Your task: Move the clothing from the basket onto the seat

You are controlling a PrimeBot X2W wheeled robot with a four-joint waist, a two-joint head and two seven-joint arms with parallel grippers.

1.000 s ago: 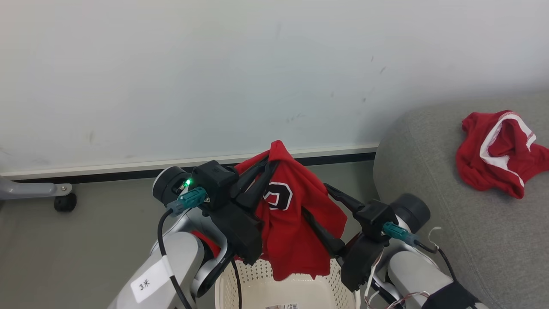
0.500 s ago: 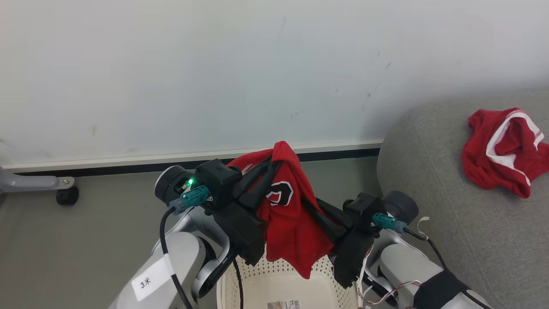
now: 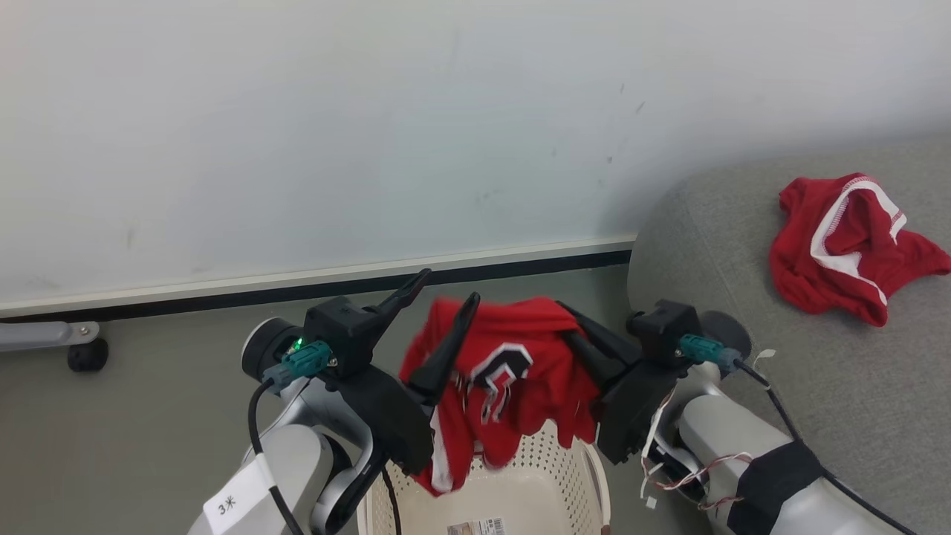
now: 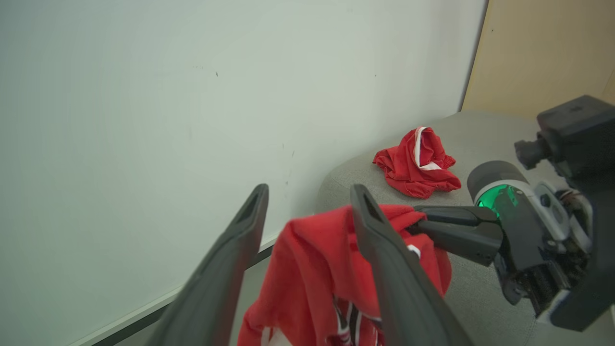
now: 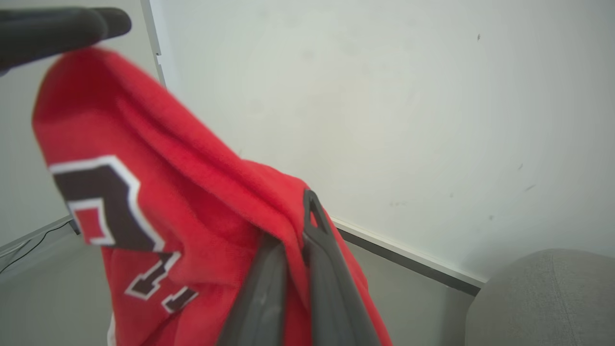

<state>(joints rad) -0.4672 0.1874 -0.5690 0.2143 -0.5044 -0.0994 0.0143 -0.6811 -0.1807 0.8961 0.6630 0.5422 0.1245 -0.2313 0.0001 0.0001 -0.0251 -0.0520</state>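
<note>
Head view: the red jersey (image 3: 513, 371) is held up above the basket (image 3: 553, 464), between the two arms. Its lower edge hangs in front of the basket's left rim; whether they touch cannot be told. The right tool (image 3: 568, 312) is clamped on the jersey's upper right edge. In the right wrist view the right tool (image 5: 294, 218) is seen with its fingers pressed together on a fold of the jersey (image 5: 202, 202). The left tool (image 3: 449, 286) is spread apart and grips nothing; one finger lies across the front of the cloth. The same gap is noted in the left wrist view, left tool (image 4: 310, 188), with the jersey (image 4: 312, 269) behind it.

Writing: dark block lettering edged in white is seen on the jersey, creased, and no word can be read. A white tag (image 3: 234, 501) on the left forearm is marked "3" followed by a star-like sign. A barcode sticker (image 3: 475, 529) is noted on the basket floor, its print too small to read.

A second red garment (image 3: 839, 253) with white trim lies crumpled on the grey sofa (image 3: 817, 394), well apart from the basket.
</note>
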